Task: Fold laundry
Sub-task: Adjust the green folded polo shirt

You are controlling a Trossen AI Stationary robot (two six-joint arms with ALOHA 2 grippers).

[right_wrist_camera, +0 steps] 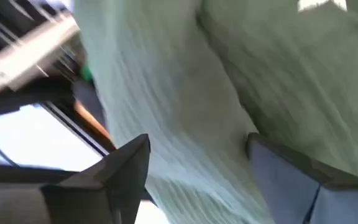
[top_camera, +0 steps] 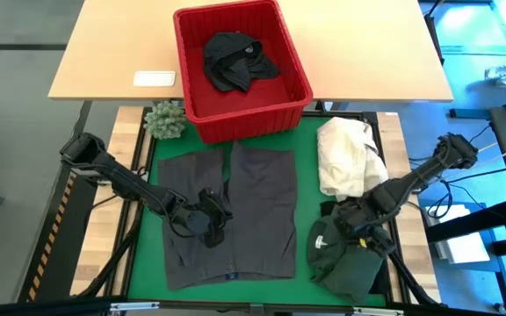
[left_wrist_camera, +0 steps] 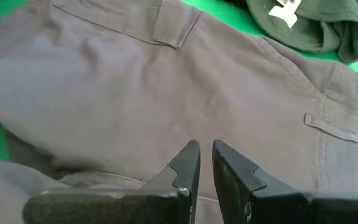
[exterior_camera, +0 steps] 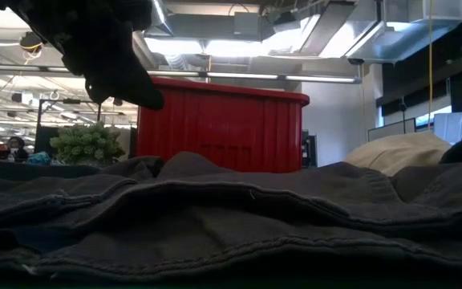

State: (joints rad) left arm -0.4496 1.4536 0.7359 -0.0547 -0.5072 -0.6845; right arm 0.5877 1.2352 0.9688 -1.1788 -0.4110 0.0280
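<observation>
Grey shorts [top_camera: 231,215] lie spread flat on the green mat [top_camera: 304,175], legs pointing toward the red basket [top_camera: 297,75], waistband toward the near edge; in the low view the shorts [exterior_camera: 231,225] fill the foreground in soft ridges, with the basket [exterior_camera: 223,124] upright behind them. The left gripper [top_camera: 211,221] sits over the middle of the shorts, on the inner edge of the left leg; in its wrist view the fingers [left_wrist_camera: 188,168] stand nearly pressed together with only a thin gap, nothing pinched between them, the grey cloth [left_wrist_camera: 166,93] just beyond the tips; whether the tips touch the cloth I cannot tell.

A dark green garment [top_camera: 345,259] lies bunched at the mat's near right corner, well apart from the basket and just beside the shorts; the same garment shows at the edge of the left wrist view [left_wrist_camera: 309,25]. The right gripper [top_camera: 358,224] is at the top of that heap; in its wrist view the fingers [right_wrist_camera: 126,168] are spread wide, green cloth [right_wrist_camera: 229,93] lying close between and beyond them, no grip visible.

A cream cloth [top_camera: 348,156] is piled on the mat's far right, between basket and green garment; a black garment [top_camera: 235,60] lies crumpled inside the basket; a small plant [top_camera: 165,120] stands just beside the basket's left corner; a white card [top_camera: 155,78] lies on the wooden table [top_camera: 367,53] left of the basket.
</observation>
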